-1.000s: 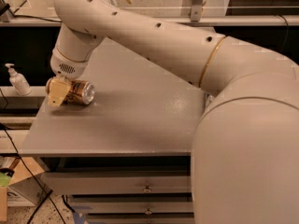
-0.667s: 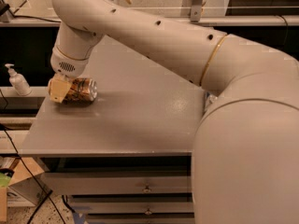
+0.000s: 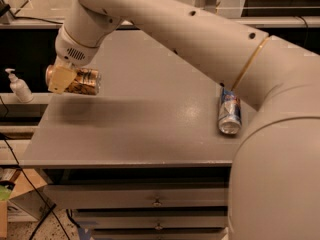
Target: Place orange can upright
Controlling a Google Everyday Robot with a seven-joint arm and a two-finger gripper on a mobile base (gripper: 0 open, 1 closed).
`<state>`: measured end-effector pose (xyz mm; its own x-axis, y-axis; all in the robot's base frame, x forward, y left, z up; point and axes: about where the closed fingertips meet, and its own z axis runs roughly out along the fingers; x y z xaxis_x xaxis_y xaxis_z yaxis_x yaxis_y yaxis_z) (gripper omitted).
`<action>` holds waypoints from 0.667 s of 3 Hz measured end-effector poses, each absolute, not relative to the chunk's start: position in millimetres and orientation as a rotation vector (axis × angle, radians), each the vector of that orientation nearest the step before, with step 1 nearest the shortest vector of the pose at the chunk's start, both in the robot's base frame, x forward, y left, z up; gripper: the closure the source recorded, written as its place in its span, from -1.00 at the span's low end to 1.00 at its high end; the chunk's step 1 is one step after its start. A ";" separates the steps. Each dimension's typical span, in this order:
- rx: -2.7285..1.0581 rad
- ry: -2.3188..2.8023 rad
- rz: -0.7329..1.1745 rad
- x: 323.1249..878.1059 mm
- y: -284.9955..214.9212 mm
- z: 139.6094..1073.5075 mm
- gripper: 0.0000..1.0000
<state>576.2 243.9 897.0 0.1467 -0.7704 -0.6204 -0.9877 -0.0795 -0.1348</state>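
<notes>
Orange-gold with dark swirls, at upper left of the frame: orange can (image 3: 86, 81), on its side, long axis roughly level, one silver end facing right. Clenched around it, claw (image 3: 65, 80), with one cream-yellow finger pad (image 3: 60, 79) pressed across the near face of the can close to the left end; second finger hidden behind. Hangs clear of the grey desk (image 3: 135, 134), near its left edge, with a soft dark shadow (image 3: 82, 111) on the surface just below. Reaching in from the right and top of the frame, bulky cream arm (image 3: 200, 39); fills the lower right corner and narrows to a vented wrist directly above the claw. At right centre, well apart from the orange can, blue-and-silver can (image 3: 229, 111); lies on the desk on its side, silver end toward the front edge, just beside the arm's bulk. Off the desk at far left, white pump bottle (image 3: 19, 88), upright on a ledge. Below the desk front, grey drawers (image 3: 157, 199) with small knobs.
</notes>
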 end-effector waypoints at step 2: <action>-1.724 1.413 0.684 583.3 222.9 954.7 1.00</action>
